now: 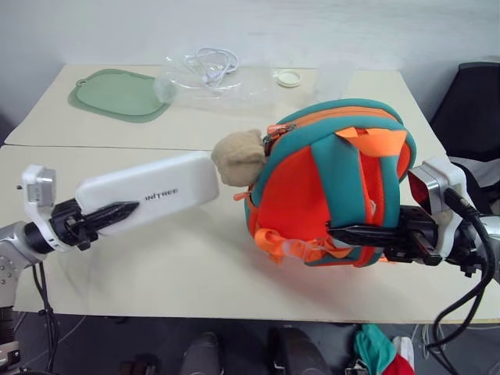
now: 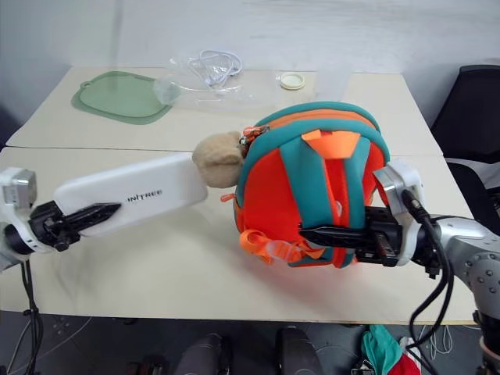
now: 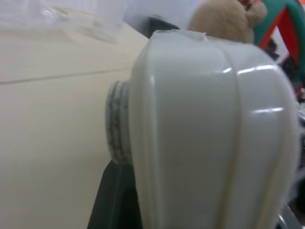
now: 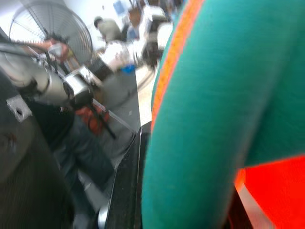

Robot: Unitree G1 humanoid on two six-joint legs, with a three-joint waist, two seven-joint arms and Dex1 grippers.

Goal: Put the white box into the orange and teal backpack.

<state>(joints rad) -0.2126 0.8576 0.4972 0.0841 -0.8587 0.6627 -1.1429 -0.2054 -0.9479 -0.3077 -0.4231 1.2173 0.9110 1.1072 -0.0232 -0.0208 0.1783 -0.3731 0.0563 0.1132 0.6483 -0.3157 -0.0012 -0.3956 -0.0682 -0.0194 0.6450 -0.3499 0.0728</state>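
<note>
Box and backpack held above the table, insertion pending.

The left hand (image 1: 117,212) pinches the white box (image 1: 152,195) at one end; its far end touches the plush toy (image 1: 238,156). The right hand (image 1: 359,232) is pressed shut on the orange and teal backpack (image 1: 328,183). Risk: the zipper opening looks narrow, so the box could jam on the toy or trim and twist out of the end grip.

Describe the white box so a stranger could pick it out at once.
On the near tan table, look left of the orange and teal backpack. The white box is the long rounded case held in the left gripper, tip by the plush toy; it alone bears grey lettering.
</note>
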